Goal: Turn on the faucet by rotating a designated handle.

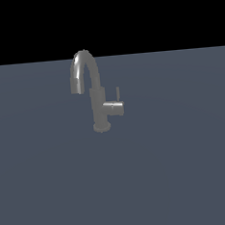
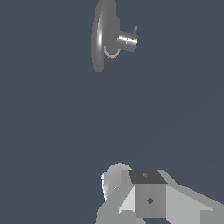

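The faucet [image 1: 98, 106] is dark grey metal, with an upright body, a round base and an arched spout bending toward the exterior view's left. The handle [image 1: 114, 107] is a short stub sticking out toward the exterior view's right, with a thin lever pin [image 1: 117, 93] pointing up. The wrist view shows the faucet [image 2: 103, 37] from above and the handle [image 2: 127, 41] far from the camera. Pale grey blocky parts of my gripper [image 2: 148, 197] show at that picture's edge, well apart from the faucet. Its fingertips are not distinguishable. No arm shows in the exterior view.
The faucet stands on a flat blue-grey surface [image 1: 177, 166] that fills both views. A black background lies beyond its far edge [image 1: 176, 49]. No other objects show.
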Robot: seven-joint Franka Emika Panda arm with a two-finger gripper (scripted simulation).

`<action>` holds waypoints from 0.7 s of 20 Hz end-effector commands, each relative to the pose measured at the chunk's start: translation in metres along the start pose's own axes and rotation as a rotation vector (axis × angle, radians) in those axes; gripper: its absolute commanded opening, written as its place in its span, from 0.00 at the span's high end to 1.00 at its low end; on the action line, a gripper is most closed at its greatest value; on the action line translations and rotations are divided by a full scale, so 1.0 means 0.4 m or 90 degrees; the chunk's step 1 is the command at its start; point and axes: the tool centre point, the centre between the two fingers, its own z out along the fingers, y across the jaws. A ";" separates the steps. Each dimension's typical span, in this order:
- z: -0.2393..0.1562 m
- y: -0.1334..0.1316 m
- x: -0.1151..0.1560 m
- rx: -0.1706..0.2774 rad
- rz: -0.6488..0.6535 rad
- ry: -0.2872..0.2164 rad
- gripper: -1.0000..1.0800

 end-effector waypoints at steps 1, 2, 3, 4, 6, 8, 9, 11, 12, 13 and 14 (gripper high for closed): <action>0.000 0.000 0.000 0.000 0.000 0.000 1.00; 0.000 -0.001 0.000 0.000 0.000 0.000 1.00; 0.000 0.000 0.001 0.001 0.001 -0.001 1.00; 0.000 0.000 0.003 0.002 0.002 -0.002 1.00; 0.001 -0.001 0.009 0.006 0.006 -0.005 1.00; 0.002 -0.002 0.018 0.012 0.012 -0.009 1.00; 0.003 -0.003 0.023 0.016 0.016 -0.012 1.00; 0.004 -0.004 0.036 0.025 0.025 -0.019 1.00; 0.005 -0.005 0.044 0.031 0.031 -0.023 1.00; 0.006 -0.005 0.052 0.037 0.037 -0.028 1.00; 0.008 -0.006 0.061 0.043 0.043 -0.033 1.00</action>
